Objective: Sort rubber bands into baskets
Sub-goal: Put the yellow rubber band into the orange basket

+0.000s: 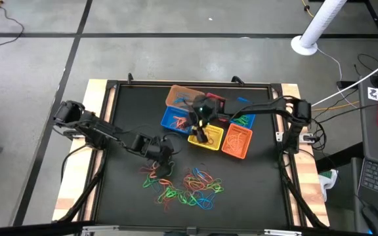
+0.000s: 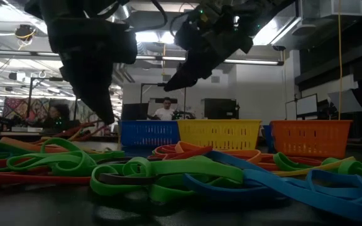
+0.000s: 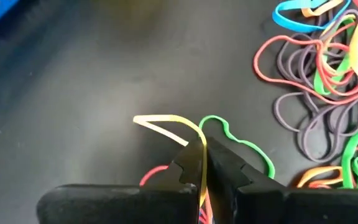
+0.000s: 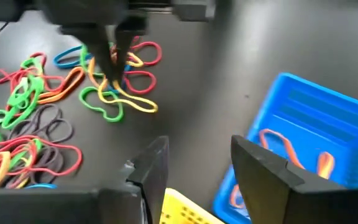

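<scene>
A pile of rubber bands (image 1: 186, 185) in red, orange, yellow, green and blue lies on the black mat near the table's near edge. It also shows in the low view (image 2: 168, 172). Six baskets stand at the far middle: tan-orange (image 1: 181, 96), red (image 1: 216, 101), blue (image 1: 174, 119), yellow (image 1: 209, 139), orange (image 1: 237, 140) and a second blue (image 1: 246, 120). My left gripper (image 3: 202, 142) is at the pile's far left edge (image 1: 157, 156), shut on a yellow band. My right gripper (image 4: 194, 168) is open and empty, above the yellow basket (image 1: 200, 130). My left gripper pinches a yellow band (image 3: 199, 138) between its two fingertips, coming from above and pointing down. The band's loop (image 3: 160, 121) sticks out past the tips, close over the mat. A green band (image 3: 241, 144) and a red one (image 3: 154, 174) lie by the fingers; I cannot tell whether they are caught.
The near blue basket (image 4: 316, 134) holds a few orange bands. The mat to the left of the pile (image 1: 126, 190) is bare. People sit in the room beyond the table (image 2: 164, 110).
</scene>
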